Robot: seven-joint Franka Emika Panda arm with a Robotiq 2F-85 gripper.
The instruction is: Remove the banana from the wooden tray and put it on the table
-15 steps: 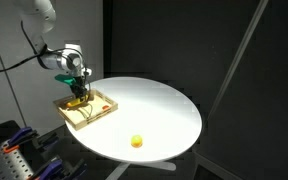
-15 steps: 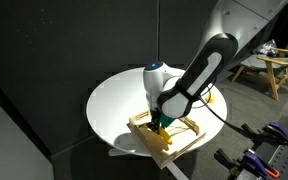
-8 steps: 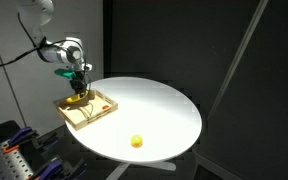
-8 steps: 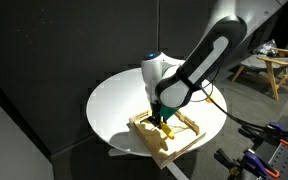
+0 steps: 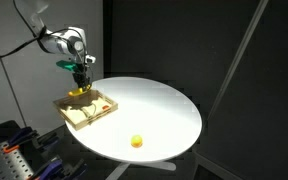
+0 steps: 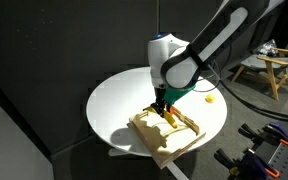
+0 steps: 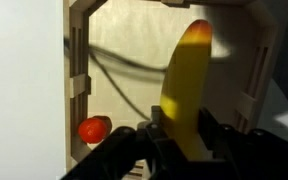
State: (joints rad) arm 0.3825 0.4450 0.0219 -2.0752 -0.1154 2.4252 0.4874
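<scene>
My gripper (image 5: 81, 84) is shut on the banana (image 7: 189, 85) and holds it lifted above the wooden tray (image 5: 72, 117). In the wrist view the yellow banana runs up from between the fingers (image 7: 180, 138), with the tray's frame (image 7: 76, 90) below it. In both exterior views the banana (image 5: 79, 91) hangs at the fingertips (image 6: 160, 107) over the tray (image 6: 149, 137), which sits at the edge of the round white table (image 5: 159, 110). The table also shows in an exterior view (image 6: 119, 100).
A small red object (image 7: 94, 129) lies in the tray. A small yellow ball (image 5: 136, 141) rests on the table near its front edge and also shows in an exterior view (image 6: 209, 98). Dark curtains surround the table. A wooden chair (image 6: 266, 68) stands beyond.
My gripper has risen from the tray with the banana held in it, lifting the banana off the tray floor.
</scene>
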